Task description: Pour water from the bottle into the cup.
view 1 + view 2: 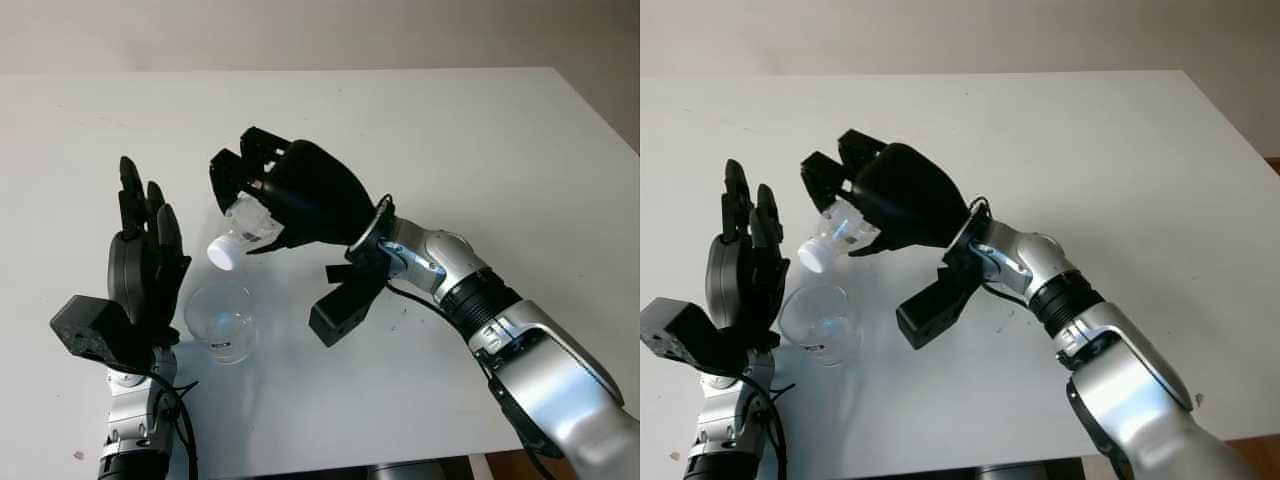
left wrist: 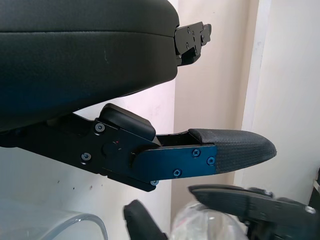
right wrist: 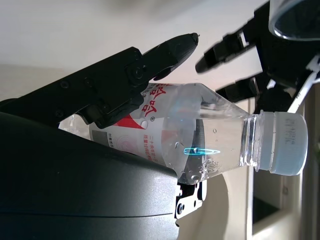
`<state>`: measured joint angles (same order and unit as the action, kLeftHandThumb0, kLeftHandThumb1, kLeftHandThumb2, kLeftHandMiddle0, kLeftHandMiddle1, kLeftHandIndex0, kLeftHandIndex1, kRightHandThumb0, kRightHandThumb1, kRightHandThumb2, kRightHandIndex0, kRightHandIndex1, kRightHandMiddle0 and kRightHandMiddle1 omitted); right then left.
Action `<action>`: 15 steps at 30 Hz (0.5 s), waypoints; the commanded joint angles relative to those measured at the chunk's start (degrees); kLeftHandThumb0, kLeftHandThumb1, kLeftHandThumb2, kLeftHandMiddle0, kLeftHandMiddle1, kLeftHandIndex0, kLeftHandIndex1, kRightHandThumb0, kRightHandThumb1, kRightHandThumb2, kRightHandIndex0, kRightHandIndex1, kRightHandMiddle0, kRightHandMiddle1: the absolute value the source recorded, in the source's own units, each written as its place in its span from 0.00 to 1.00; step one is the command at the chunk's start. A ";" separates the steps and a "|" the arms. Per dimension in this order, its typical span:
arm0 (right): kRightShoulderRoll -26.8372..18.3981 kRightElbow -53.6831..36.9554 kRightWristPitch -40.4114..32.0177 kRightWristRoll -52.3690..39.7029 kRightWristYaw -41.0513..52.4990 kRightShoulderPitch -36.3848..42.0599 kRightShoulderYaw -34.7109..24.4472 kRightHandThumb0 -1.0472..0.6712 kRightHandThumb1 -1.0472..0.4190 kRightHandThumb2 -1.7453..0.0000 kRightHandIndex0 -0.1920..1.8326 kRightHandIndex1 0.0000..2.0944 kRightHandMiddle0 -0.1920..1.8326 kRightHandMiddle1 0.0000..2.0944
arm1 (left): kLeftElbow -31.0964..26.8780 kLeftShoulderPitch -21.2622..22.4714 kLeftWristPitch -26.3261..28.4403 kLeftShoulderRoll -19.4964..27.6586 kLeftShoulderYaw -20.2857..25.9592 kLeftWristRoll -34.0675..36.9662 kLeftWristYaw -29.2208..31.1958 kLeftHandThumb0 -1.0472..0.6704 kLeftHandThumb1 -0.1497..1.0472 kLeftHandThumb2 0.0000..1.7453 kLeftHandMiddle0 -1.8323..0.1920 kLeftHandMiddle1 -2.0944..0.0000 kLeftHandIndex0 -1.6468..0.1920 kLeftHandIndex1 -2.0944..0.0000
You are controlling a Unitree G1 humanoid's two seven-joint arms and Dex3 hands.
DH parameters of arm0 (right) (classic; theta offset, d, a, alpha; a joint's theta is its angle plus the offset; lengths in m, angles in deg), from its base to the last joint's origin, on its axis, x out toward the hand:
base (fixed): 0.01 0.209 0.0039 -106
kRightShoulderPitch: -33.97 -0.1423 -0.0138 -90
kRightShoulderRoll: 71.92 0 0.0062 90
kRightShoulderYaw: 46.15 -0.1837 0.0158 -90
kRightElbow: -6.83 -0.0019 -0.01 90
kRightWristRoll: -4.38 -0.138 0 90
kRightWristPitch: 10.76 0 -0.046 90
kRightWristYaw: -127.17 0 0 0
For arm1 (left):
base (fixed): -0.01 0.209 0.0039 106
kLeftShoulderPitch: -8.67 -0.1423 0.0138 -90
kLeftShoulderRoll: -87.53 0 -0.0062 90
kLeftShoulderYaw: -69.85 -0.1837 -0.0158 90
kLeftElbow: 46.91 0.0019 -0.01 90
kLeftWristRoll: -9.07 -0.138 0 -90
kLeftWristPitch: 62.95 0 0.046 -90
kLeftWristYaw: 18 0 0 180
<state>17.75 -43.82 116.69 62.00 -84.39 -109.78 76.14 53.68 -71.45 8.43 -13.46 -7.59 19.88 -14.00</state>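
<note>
White surface [image 1: 480,140] fills most of the head views, matte, w/ a few tiny dark specks. Beyond its far edge: plain beige wall [image 1: 300,30]. Past the surface's right edge, a strip of brownish floor [image 1: 625,110]. Small brown fleck [image 1: 78,456] sits on the surface near its front-left corner.

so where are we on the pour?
Done: right hand has the bottle grasped, lifted and tilted, mouth toward the cup. In hand: the tilt, but the white cap is on. Left: getting water into the cup. Left hand is open beside the cup.
</note>
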 commanded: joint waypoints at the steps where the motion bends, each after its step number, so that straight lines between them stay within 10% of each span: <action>1: -0.56 -2.32 -0.23 1.07 -2.14 -0.92 0.47 0.39 0.01 0.96 0.66 1.00 0.50 1.00 | -0.11 0.37 -0.46 -0.36 -0.19 -0.16 -0.11 0.05 1.00 0.30 0.98 1.00 1.00 1.00; 15: -5.12 -9.60 -4.52 14.12 -14.56 -1.07 5.79 0.37 0.04 0.97 0.63 1.00 0.38 0.83 | -1.73 -0.76 -0.27 -0.60 -0.45 -0.28 -0.34 0.05 1.00 0.30 0.98 1.00 1.00 1.00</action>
<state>13.20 -51.92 113.01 75.30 -97.85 -109.78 81.38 53.14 -71.72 8.37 -13.68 -7.73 19.83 -14.21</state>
